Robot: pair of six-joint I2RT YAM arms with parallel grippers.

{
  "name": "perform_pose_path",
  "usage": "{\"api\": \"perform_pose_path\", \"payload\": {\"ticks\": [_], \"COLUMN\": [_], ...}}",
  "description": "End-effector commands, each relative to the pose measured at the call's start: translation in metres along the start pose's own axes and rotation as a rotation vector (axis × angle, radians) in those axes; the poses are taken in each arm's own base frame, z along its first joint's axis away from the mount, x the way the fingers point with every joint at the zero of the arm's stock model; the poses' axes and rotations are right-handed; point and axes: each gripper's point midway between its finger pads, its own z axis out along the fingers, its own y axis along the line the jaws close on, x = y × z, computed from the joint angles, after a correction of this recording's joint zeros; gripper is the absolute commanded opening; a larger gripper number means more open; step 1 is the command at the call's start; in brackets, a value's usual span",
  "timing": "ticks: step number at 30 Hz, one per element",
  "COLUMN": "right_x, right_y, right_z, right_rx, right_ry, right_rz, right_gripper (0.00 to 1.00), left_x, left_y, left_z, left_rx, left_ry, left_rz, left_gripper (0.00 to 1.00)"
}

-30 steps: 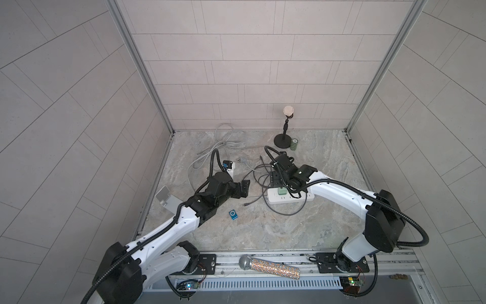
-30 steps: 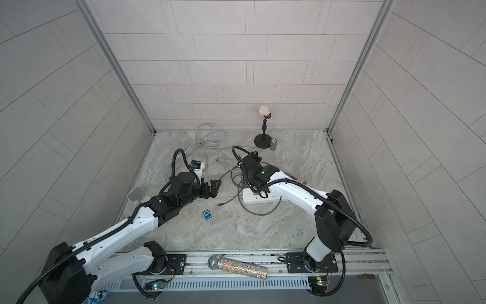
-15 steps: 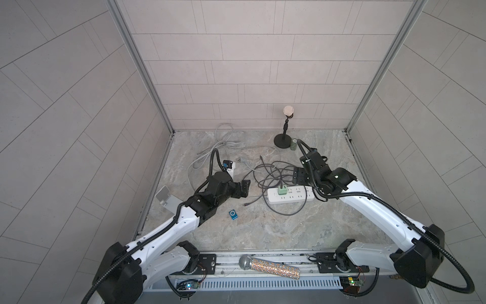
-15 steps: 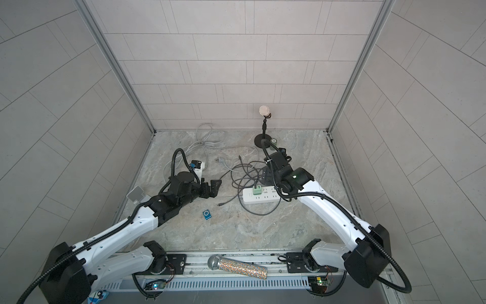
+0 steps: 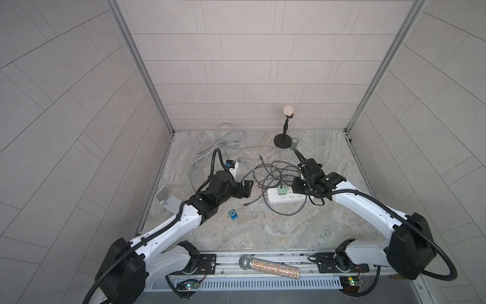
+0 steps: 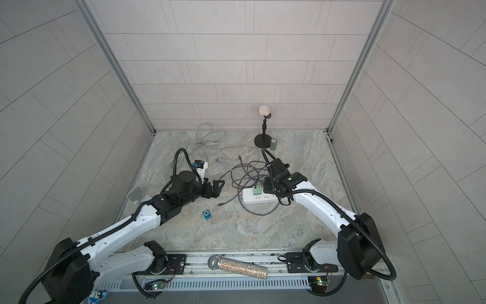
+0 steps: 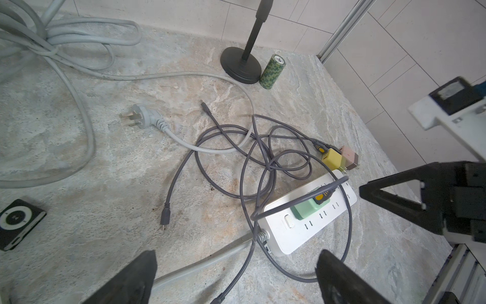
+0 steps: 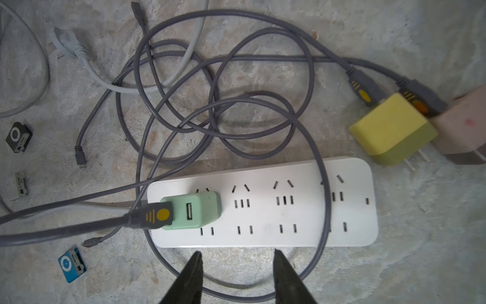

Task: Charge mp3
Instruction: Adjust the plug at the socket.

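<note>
The right gripper (image 8: 238,252) is hovering just over the front edge of the white power strip (image 8: 302,237). Its two fingers are standing apart and are holding nothing; only a loop of the grey cables (image 8: 215,105) is lying on the worktop (image 5: 263,231) below them. The left gripper (image 7: 236,254) is hanging with its fingers spread very wide, also empty. It is pointing across the middle of the worktop toward the strip.

A green charger (image 8: 194,210) is sitting in the strip's socket at the end nearer the left arm, and one grey cable is plugged into it. A yellow charger (image 8: 391,129) and a pink charger (image 8: 462,131) are lying loose just beside the opposite end.

The blue mp3 player (image 5: 233,214) is lying flat in the left half of the worktop, nearer the front edge than the strip, and nothing is touching it. A small plug (image 5: 246,204) is lying near it, but apart. A black player (image 7: 18,223) is showing in the wrist views only.

In my judgement the charger side is done, and the step in hand is bringing a small plug to the player. The next move is asking one gripper to pinch that plug close to its tip. The other gripper will probably need to steady the light player, so that it is not sliding away. I cannot trace which loose end belongs to the green charger.
</note>
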Motion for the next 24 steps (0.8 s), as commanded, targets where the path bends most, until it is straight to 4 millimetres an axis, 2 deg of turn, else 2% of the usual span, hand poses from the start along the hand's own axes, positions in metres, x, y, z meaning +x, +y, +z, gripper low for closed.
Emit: {"api": "perform_pose_path", "payload": {"ticks": [1, 15, 24], "right_x": [-0.006, -0.006, 0.014], "right_y": [0.013, 0.021, 0.009], "right_z": [0.005, 0.034, 0.052], "right_rx": [-0.069, -0.070, -0.017], "right_ry": [-0.001, 0.060, 0.111], "right_rz": [0.043, 0.052, 0.046], "right_gripper": [0.49, 0.44, 0.40], "left_x": [-0.009, -0.005, -0.002], "left_y": [-0.006, -0.004, 0.001], "left_z": [-0.001, 0.001, 0.002], "left_rx": [0.032, 0.029, 0.007], "left_ry": [-0.036, -0.028, -0.023], "left_rz": [-0.001, -0.003, -0.002], "left_gripper": [0.99, 0.99, 0.99]}}
